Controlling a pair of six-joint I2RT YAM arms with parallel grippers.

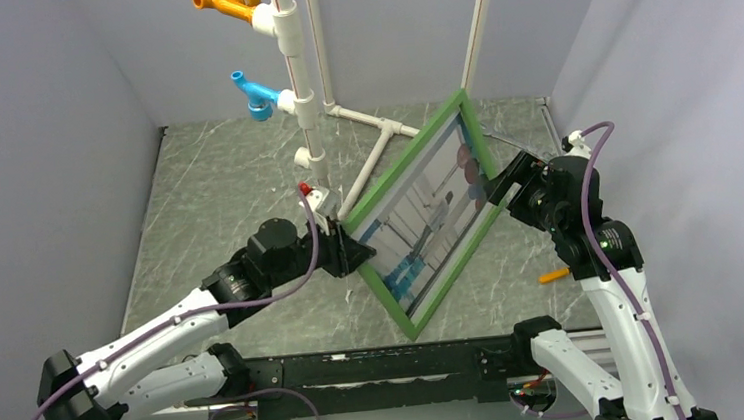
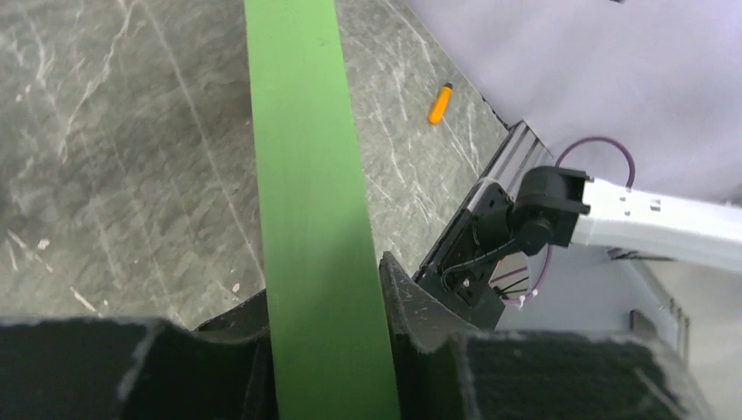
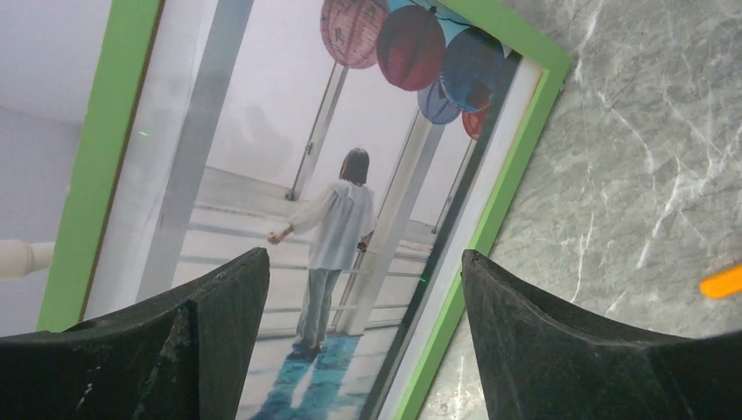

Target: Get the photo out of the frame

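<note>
left pincer (image 1: 355,255) tight on tilted frame (image 1: 450,276), long axis near-to-far; right pincer (image 3: 363,255) agape

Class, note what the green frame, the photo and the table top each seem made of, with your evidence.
Frame: matte painted wood or plastic; flat, even green, no grain. Photo: printed paper, perhaps glazed; faint reflections. Table top: marble-look stone or laminate; grey with white veins.

Photo (image 3: 289,157) bottom hidden behind right hand (image 3: 363,258), orange item (image 3: 723,282) cropped
</note>
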